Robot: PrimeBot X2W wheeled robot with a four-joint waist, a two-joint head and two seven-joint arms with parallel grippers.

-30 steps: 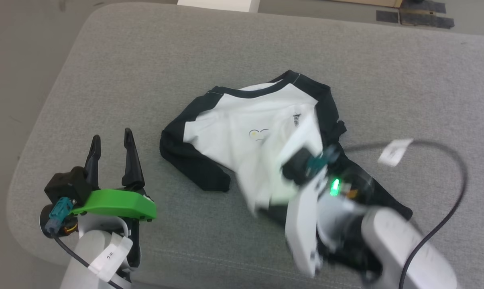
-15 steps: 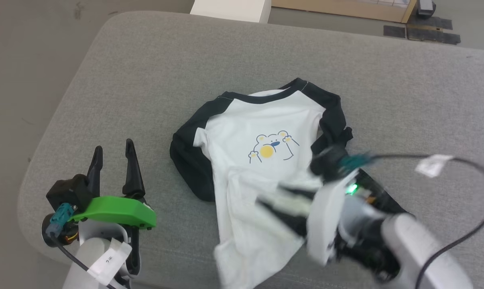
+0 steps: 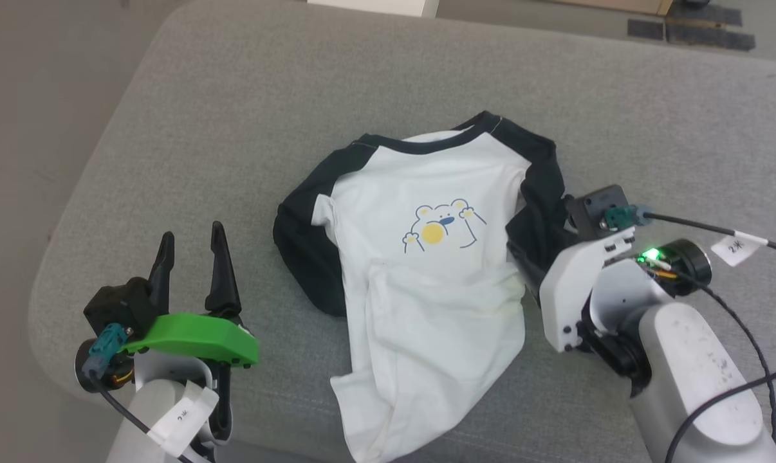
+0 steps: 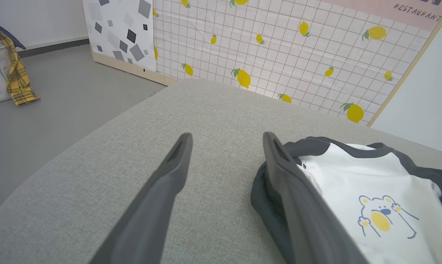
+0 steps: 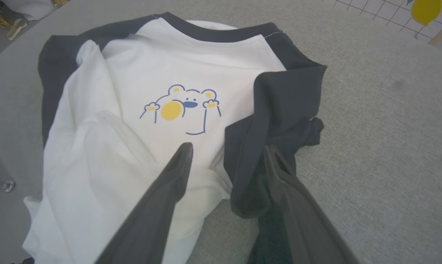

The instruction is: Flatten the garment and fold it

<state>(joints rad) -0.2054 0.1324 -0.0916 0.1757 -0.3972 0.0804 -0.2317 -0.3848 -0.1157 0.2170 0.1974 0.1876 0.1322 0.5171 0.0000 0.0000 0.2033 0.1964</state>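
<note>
The garment (image 3: pixel 426 289) lies crumpled mid-cushion, its white front with a bear print facing up, black sleeves bunched at both sides and the white hem trailing toward the near edge. My right gripper (image 5: pixel 227 147) is open and hovers over the folded black sleeve (image 5: pixel 279 99) at the garment's (image 5: pixel 133 91) right side, holding nothing. In the head view its fingers are hidden under the white wrist housing (image 3: pixel 581 289). My left gripper (image 3: pixel 192 230) stands open left of the garment, apart from it. Seen from the left wrist, the left gripper (image 4: pixel 227 135) is above bare cushion, the garment (image 4: pixel 371 183) just to its right.
The grey cushion (image 3: pixel 233 96) has rounded edges, with floor beyond its left and far sides. A black cable (image 3: pixel 716 228) loops from my right wrist. A lemon-patterned panel (image 4: pixel 279 44) stands behind the cushion, and a yellow plaid cloth (image 4: pixel 17 80) hangs far left.
My right gripper pulled the white hem toward the near edge, uncovering the bear print, then opened, let go and drew back to the right. The left gripper stayed put. The head camera shifted slightly.
</note>
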